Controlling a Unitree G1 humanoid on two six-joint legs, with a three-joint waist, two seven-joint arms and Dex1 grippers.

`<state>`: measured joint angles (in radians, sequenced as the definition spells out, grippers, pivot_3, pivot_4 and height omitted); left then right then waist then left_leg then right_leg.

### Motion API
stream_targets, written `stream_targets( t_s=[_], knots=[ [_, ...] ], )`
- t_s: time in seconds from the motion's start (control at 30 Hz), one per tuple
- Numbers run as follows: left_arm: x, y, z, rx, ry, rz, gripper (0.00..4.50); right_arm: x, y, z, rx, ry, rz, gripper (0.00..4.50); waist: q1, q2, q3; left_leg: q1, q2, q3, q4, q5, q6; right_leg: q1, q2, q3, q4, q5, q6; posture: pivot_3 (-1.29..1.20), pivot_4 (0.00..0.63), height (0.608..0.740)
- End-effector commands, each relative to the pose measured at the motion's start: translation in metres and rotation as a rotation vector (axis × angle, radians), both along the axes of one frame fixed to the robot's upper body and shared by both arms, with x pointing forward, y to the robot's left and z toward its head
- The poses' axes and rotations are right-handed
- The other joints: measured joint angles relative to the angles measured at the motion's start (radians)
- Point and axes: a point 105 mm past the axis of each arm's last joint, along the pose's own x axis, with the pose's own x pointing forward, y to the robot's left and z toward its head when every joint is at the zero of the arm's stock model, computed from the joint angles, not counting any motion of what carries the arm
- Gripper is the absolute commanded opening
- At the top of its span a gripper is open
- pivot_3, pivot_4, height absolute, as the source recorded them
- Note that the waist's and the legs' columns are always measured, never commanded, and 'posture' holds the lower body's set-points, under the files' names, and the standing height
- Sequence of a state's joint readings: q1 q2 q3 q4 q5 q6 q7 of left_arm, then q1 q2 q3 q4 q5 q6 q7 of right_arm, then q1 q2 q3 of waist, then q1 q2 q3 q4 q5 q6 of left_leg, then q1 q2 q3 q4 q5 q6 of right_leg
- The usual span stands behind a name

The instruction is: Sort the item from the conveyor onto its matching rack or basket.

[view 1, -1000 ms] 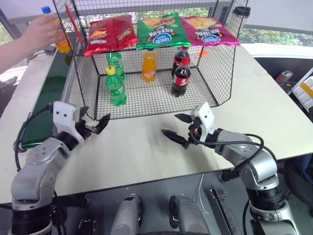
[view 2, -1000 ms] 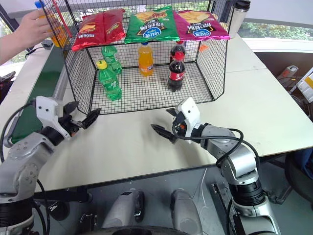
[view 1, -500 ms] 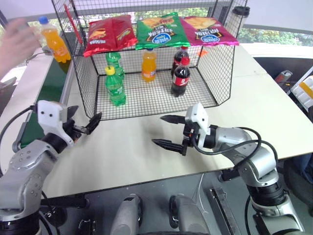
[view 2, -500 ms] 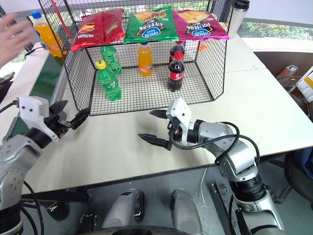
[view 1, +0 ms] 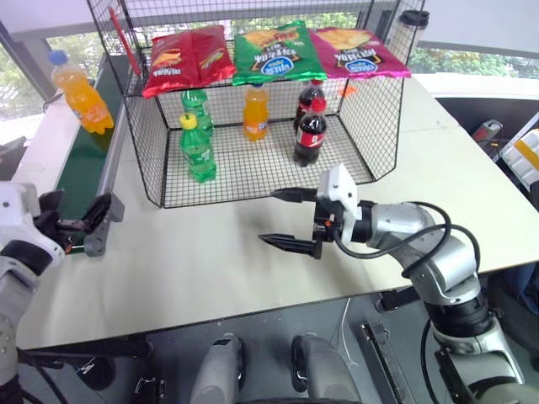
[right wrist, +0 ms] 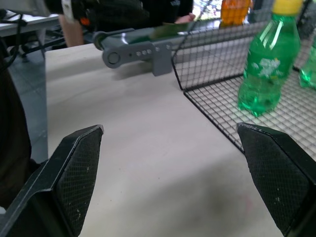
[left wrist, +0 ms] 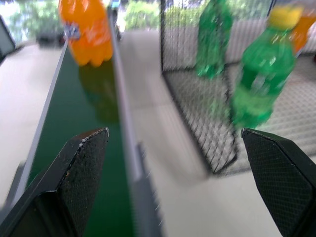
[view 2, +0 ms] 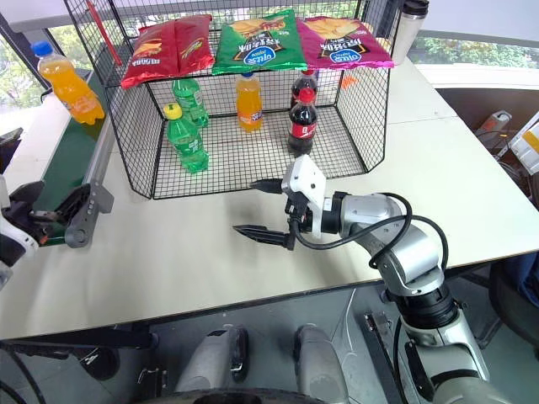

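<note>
Nothing sorted yet: blue-capped clear orange soda bottle (view 1: pixel 80 93) stands on the dark green conveyor belt (view 1: pixel 80 168) well ahead of the spread-jawed left gripper (view 1: pixel 72 223), right gripper (view 1: pixel 290 219) also spread and empty, black wire-mesh basket (view 1: pixel 253 168) awaiting it.

silver arms (view 1: pixel 429 252); black cables; white wrists

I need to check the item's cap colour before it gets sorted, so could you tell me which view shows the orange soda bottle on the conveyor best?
The right eye view: the orange soda bottle stands whole on the conveyor, blue cap visible. The left eye view shows the same. The left wrist view cuts off its top; the right wrist view shows just part of its orange body behind mesh.
</note>
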<state>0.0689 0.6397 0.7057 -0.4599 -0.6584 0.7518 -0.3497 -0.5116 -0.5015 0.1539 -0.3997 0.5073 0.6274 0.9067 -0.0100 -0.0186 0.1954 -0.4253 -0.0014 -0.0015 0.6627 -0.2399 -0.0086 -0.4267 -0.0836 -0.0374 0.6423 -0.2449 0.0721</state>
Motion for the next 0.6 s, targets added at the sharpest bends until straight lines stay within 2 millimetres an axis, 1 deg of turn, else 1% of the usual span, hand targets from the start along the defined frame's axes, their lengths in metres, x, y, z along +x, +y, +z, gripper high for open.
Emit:
stream_targets(
  t_s=[0.03,0.17,0.3,0.4,0.47,0.6],
  knots=[
    [-0.003,0.011,0.010,0.033,-0.041,0.040,4.50,-0.011,0.005,0.017,0.024,-0.078,0.071,4.47,0.003,0.000,0.000,0.000,0.000,0.000,0.000,0.000,0.000,0.000,0.000,0.000,0.000,0.000,0.000,0.00,0.150,0.739],
    [-0.004,0.018,0.004,0.032,-0.033,0.067,4.50,-0.014,0.008,0.017,0.027,-0.077,0.098,4.47,0.001,0.000,0.000,-0.001,0.000,-0.001,-0.002,0.000,0.000,0.001,-0.002,0.000,-0.006,0.001,-0.001,0.00,0.150,0.739],
    [-0.003,0.023,0.001,0.014,-0.031,0.092,4.50,-0.013,0.007,0.005,0.005,-0.062,0.092,4.47,0.001,0.000,0.000,-0.001,-0.001,0.000,-0.008,0.000,0.000,0.001,-0.003,0.000,-0.011,0.001,-0.002,0.00,0.150,0.739],
    [-0.003,0.027,0.001,0.021,-0.039,0.111,4.50,-0.011,0.006,-0.001,-0.005,-0.054,0.083,4.47,0.000,0.000,0.000,-0.001,-0.001,0.000,-0.013,0.000,0.000,-0.001,-0.004,0.000,-0.012,0.002,-0.001,0.00,0.150,0.739],
    [-0.003,0.032,0.002,0.027,-0.045,0.139,4.50,-0.010,0.006,-0.003,-0.006,-0.050,0.077,4.47,0.000,0.000,0.000,-0.001,-0.001,0.000,-0.016,0.000,0.000,-0.002,-0.004,0.000,-0.012,0.002,-0.001,0.00,0.150,0.739],
    [-0.003,0.041,0.003,0.048,-0.056,0.182,4.50,-0.008,0.006,-0.006,-0.010,-0.047,0.067,4.47,-0.002,0.000,0.000,-0.001,-0.001,0.000,-0.016,0.000,0.000,-0.002,-0.004,-0.001,-0.012,0.002,-0.001,0.00,0.150,0.739]
  ],
)
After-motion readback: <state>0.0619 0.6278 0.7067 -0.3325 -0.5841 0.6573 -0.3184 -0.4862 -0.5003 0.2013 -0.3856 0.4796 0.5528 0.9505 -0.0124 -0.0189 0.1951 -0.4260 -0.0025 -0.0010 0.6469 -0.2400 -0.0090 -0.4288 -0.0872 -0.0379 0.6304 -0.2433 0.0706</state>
